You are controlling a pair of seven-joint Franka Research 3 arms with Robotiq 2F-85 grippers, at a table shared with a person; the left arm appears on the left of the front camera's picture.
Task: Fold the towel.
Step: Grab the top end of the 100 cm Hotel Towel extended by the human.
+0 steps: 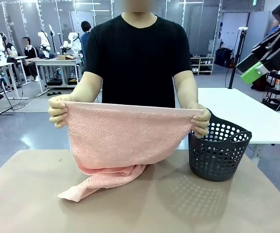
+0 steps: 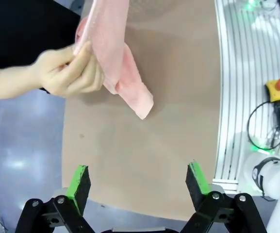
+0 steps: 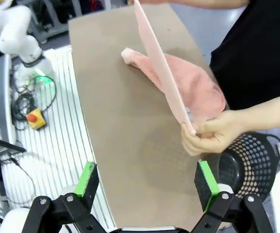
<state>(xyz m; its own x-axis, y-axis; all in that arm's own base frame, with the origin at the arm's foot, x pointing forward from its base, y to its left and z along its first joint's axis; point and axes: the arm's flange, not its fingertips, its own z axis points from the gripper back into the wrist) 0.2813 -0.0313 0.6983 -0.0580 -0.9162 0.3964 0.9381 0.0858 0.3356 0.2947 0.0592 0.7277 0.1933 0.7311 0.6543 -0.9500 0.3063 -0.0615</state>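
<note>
Towel (image 1: 125, 138) hangs from hands (image 1: 57, 111); wrist views catch left pincer (image 2: 137, 170), right pincer (image 3: 147, 166) agape, empty.

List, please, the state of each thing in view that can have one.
towel: held up, stretched between its top corners, lower end bunched on the table.
person's hands: each pinching one top corner of the towel.
basket: upright on the table, beside the towel.
left gripper: jaws open, holding nothing.
right gripper: jaws open, holding nothing.
</note>
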